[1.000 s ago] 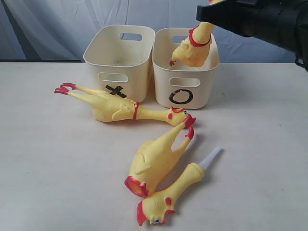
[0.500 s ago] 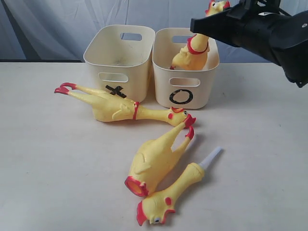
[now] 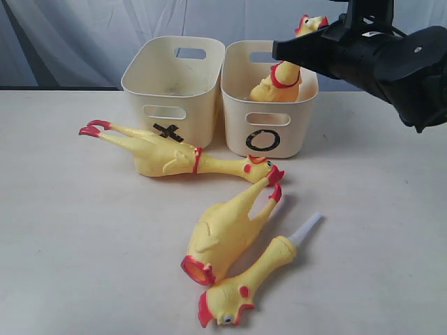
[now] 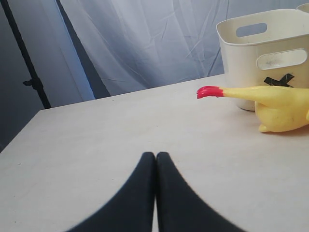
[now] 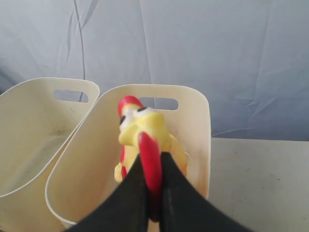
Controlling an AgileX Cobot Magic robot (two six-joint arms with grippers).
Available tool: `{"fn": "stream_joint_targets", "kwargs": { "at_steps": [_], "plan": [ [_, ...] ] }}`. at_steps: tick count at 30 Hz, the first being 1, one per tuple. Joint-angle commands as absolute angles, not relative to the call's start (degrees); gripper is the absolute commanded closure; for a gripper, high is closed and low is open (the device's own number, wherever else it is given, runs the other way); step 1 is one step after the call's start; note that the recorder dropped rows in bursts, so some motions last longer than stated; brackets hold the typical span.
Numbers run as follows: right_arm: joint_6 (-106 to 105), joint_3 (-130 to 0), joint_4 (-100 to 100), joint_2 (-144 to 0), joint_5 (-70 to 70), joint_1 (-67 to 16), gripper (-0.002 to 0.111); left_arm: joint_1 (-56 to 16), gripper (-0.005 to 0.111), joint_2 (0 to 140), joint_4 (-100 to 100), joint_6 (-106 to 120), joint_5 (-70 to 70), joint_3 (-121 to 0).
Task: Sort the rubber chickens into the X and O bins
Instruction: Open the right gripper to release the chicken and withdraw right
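In the black right gripper (image 3: 277, 49) the chicken (image 3: 276, 87) is yellow with red comb and collar. The cream bin (image 3: 234, 129) beneath it bears a black O, the neighbouring bin (image 3: 206, 118) a black X.

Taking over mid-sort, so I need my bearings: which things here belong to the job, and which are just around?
Job:
X bin
O bin
held chicken, in the right gripper, hanging into the O bin
whole chicken, headless body and head piece on the table

Not the job:
left gripper, shut and empty
curtain
black stand
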State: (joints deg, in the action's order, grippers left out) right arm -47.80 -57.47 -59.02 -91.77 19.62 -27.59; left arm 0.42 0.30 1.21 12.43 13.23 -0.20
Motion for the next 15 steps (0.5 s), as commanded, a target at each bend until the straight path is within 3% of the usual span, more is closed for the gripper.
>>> {"fn": "stream_joint_targets", "kwargs": {
  "at_steps": [1, 15],
  "plan": [
    [-47.8, -58.0, -58.2, -91.9, 20.4, -27.4, 0.109, -0.1, 0.107, 0.0, 1.2, 12.2, 12.8, 0.0],
    [-51.3, -58.0, -58.2, -91.9, 16.9, -27.4, 0.109, -0.1, 0.107, 0.0, 1.2, 12.2, 12.8, 0.0]
  ]
}}
